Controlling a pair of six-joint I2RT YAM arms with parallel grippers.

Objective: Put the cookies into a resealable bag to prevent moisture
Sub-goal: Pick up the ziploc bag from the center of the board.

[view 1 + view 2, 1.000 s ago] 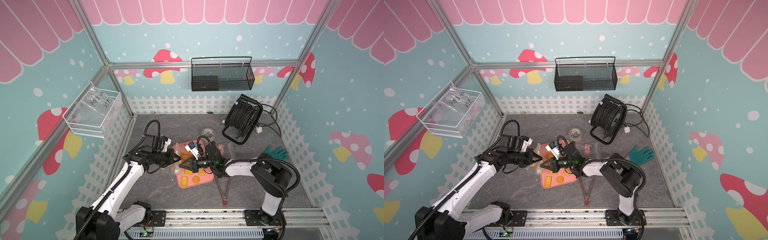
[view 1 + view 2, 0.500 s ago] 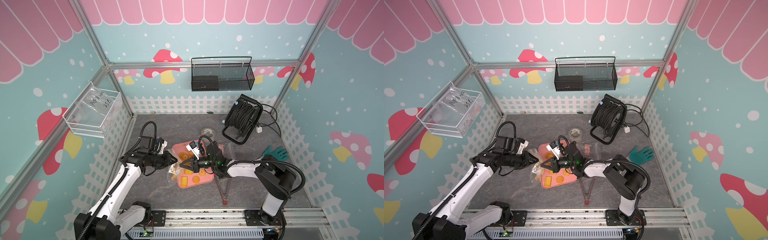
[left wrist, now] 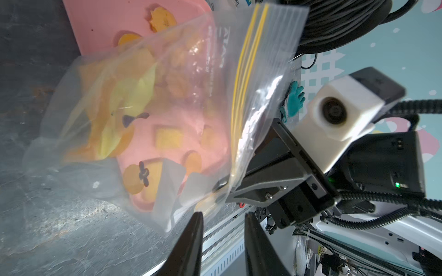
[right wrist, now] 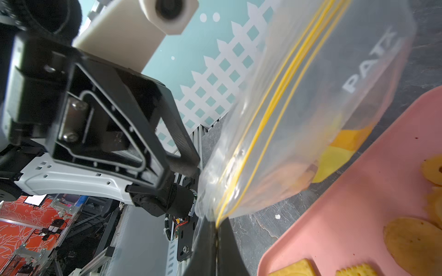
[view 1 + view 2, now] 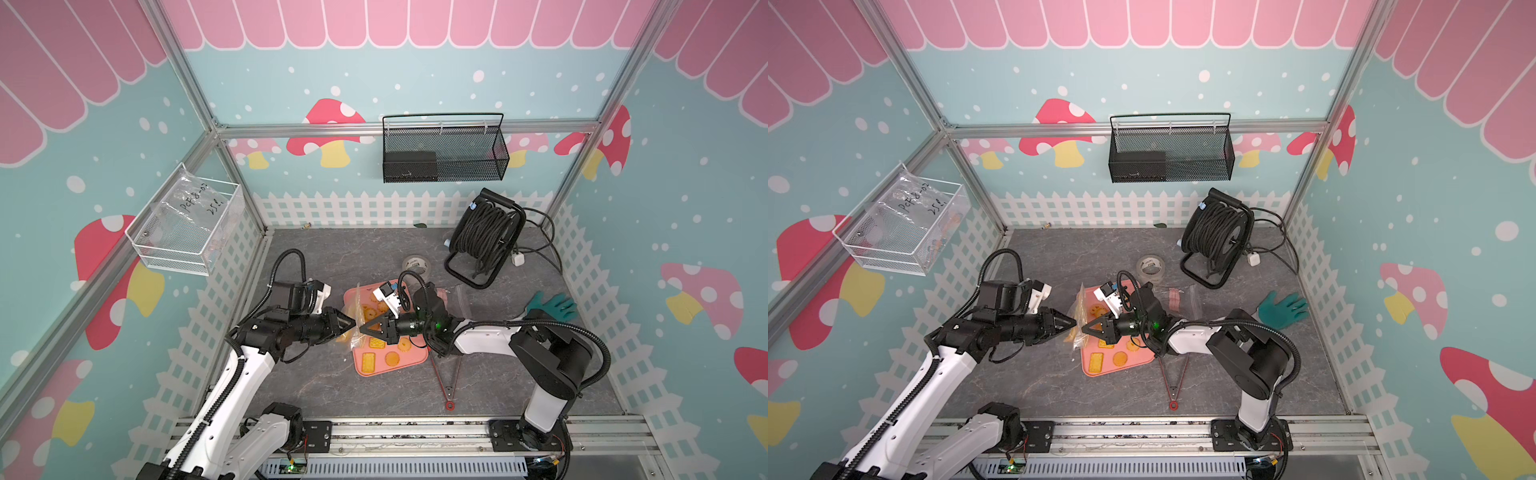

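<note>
Well, the limp, slick resealable bag (image 5: 354, 309) hangs mid-frame in both top views over the left edge of the pink tray (image 5: 417, 356). My right gripper (image 4: 216, 235) is clamped on its yellow zip strip (image 4: 275, 107), the firmest hold, and my left gripper (image 3: 223, 219) stands slightly parted beside it, empty. The brittle cookies (image 5: 392, 358) all lie on the tray; the cable reel (image 5: 484, 237), glove (image 5: 552, 305) and tape roll (image 5: 417, 264) sit clear, upper right.

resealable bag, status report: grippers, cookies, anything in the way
Right gripper shut on resealable bag, zip edge. Left gripper open beside it. No cookies bagged, all on pink tray. Bag hangs over tray.
</note>
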